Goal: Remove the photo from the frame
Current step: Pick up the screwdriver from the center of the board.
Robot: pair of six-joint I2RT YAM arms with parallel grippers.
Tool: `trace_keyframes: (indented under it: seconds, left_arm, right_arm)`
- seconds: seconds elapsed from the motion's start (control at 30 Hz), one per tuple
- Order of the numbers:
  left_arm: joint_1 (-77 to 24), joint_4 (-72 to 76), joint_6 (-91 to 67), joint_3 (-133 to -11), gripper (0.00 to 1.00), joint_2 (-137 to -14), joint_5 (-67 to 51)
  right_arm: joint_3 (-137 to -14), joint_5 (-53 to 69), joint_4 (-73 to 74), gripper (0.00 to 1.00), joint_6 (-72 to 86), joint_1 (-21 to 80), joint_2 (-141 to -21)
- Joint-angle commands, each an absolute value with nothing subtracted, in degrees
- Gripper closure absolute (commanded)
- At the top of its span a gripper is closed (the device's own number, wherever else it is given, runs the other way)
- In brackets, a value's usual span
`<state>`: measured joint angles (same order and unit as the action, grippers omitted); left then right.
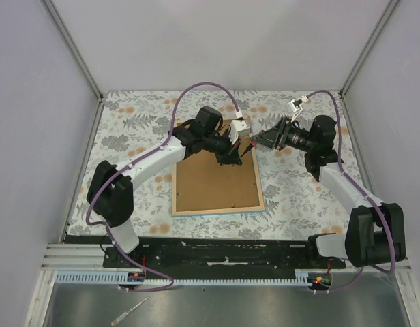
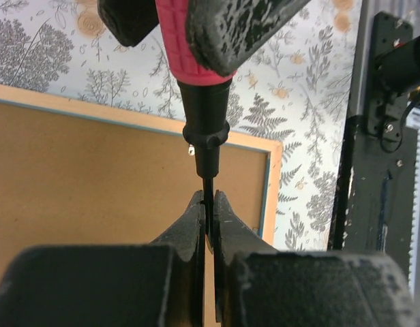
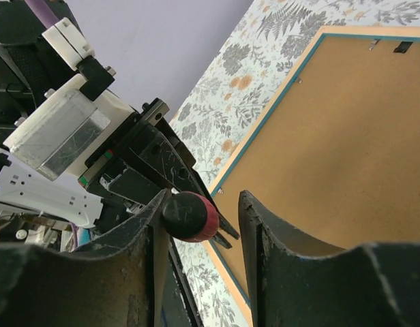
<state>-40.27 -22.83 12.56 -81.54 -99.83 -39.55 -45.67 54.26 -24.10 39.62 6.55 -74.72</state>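
Note:
The frame (image 1: pixel 217 210) lies face down on the floral cover, its light wood back (image 2: pixel 273 184) and blue edge (image 3: pixel 270 103) showing. Inside it the photo (image 1: pixel 215 182) shows only its brown board back (image 2: pixel 94 184); the picture side is hidden. My left gripper (image 1: pixel 236 155) hovers over the frame's far right part, shut (image 2: pixel 208 201) on the black shaft of a pink-handled screwdriver (image 2: pixel 196 61). My right gripper (image 1: pixel 259 139) is open (image 3: pixel 204 197) around the handle's end (image 3: pixel 189 216). The handle rests against one finger, with a gap to the other.
The floral table cover (image 1: pixel 128 136) spreads around the frame. Small metal tabs (image 3: pixel 401 46) sit along the board's edge. Enclosure walls and posts (image 1: pixel 77 54) close in on three sides. A loose tool (image 1: pixel 128 312) lies on the metal shelf below the arm bases.

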Motion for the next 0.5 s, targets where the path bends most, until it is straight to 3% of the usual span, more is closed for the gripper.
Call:
trace_keyframes:
  seconds: [0.0,0.23,0.47]
  left_arm:
    - [-40.52,-28.03,21.88,-85.25,0.98,-98.44,-35.43]
    - [-40.78,-33.13,27.24,-89.73,0.98,-99.32,-32.52]
    - [-42.1,-36.38,30.5,-91.23,0.98,-100.37,-29.8]
  right_arm:
    - [-49.3,58.7,-21.1,0.5,37.09,6.85,-76.02]
    - [-52.65,61.43,-15.47,0.47,33.14,9.75,-79.19]
    - [-53.79,62.75,-13.98,0.53,32.26,11.16,-81.3]
